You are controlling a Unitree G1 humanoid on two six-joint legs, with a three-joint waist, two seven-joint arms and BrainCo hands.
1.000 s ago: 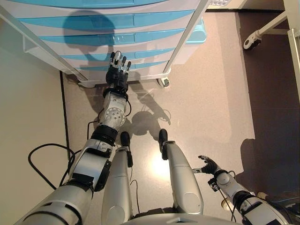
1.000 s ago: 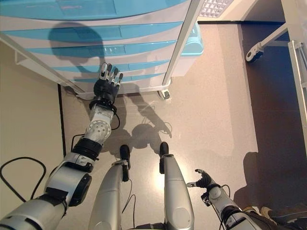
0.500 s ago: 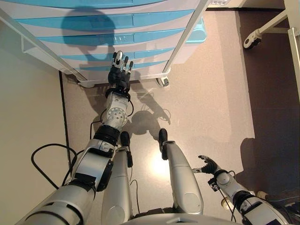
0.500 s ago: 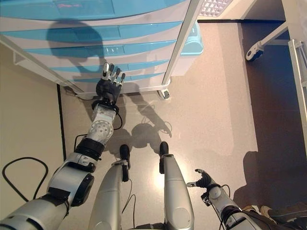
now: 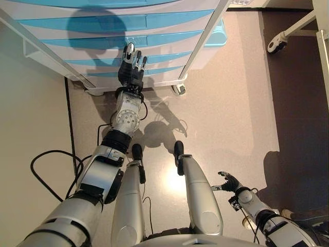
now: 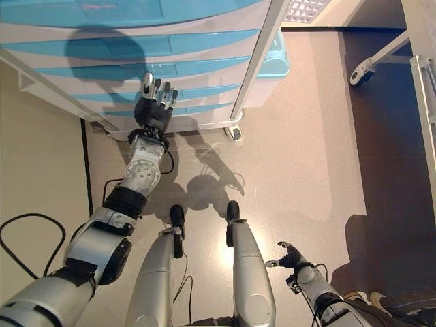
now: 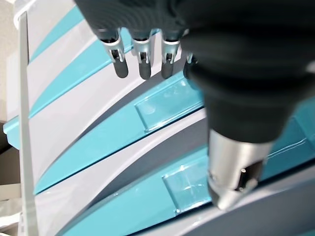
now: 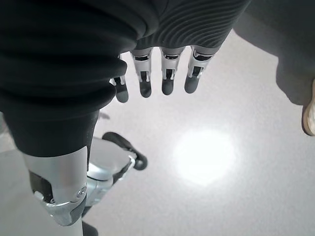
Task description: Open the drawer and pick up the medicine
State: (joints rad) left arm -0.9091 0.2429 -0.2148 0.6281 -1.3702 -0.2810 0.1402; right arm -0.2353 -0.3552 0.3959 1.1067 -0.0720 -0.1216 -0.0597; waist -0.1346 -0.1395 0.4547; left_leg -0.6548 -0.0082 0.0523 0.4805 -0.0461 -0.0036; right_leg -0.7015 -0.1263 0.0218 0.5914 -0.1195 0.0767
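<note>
A drawer unit (image 5: 128, 36) with several light-blue drawer fronts in a white frame stands ahead on the floor. My left hand (image 5: 131, 69) reaches up in front of its lower drawers, fingers straight and open, holding nothing. In the left wrist view its fingertips (image 7: 142, 66) hover just off a blue drawer front (image 7: 118, 132) with a clear handle plate (image 7: 167, 105). All drawers are shut and no medicine shows. My right hand (image 5: 230, 181) hangs low at the right, open and empty, its fingers (image 8: 162, 73) over bare floor.
The unit rests on a caster (image 5: 179, 90). A light-blue bin (image 5: 218, 36) sits behind its right side. A wheeled frame leg (image 5: 280, 41) stands at the upper right. A pale wall (image 5: 31, 118) runs along the left. A person's shoe (image 8: 310, 115) shows at the right wrist view's edge.
My left hand has barely moved and is still in front of the lower drawers. The right hand stays put.
</note>
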